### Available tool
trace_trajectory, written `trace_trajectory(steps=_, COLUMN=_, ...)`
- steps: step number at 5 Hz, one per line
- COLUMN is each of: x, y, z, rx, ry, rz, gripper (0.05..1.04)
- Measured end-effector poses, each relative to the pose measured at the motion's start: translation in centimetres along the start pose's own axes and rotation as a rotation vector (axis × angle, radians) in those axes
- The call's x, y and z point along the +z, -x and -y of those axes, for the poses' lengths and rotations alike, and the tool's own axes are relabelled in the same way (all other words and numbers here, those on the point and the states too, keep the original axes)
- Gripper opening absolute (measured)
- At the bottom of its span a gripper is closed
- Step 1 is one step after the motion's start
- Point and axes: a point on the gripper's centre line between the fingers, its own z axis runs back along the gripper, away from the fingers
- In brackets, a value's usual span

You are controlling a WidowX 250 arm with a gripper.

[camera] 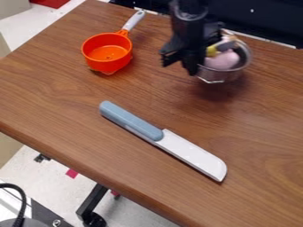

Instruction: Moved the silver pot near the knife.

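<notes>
The black gripper [182,61] hangs over the upper middle of the table, right against the left side of the silver pot [243,62]. How it meets the pot's rim is hidden behind its own dark parts. The pot holds a pink item [223,60] and a yellow one [211,50]. A dark shadow lies on the wood just below the pot. Nearer the camera, the knife [163,138] lies diagonally, its blue-grey handle to the upper left and its white blade to the lower right.
An orange cup-like pan [107,52] with a grey-white handle sits left of the gripper. The wooden table [65,95] has its front edge running from the left side down to the bottom right. A dark surface borders the back.
</notes>
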Motion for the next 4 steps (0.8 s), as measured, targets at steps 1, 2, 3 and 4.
trace_trajectory(steps=1, x=-0.1, y=-1.9, z=-1.3, rx=0.027, ry=0.006, rz=-0.009, gripper=0.056)
trace_trajectory(steps=2, x=-0.4, y=-3.1, z=-2.7, rx=0.009, ry=0.012, rz=-0.027, gripper=0.056)
trace_trajectory(steps=3, x=-0.5, y=-3.2, z=-4.7, rx=-0.049, ry=0.013, rz=-0.069, gripper=0.056)
trace_trajectory(steps=4, x=0.0, y=-3.2, z=-6.3, rx=-0.113, ry=0.025, rz=-0.064, gripper=0.056)
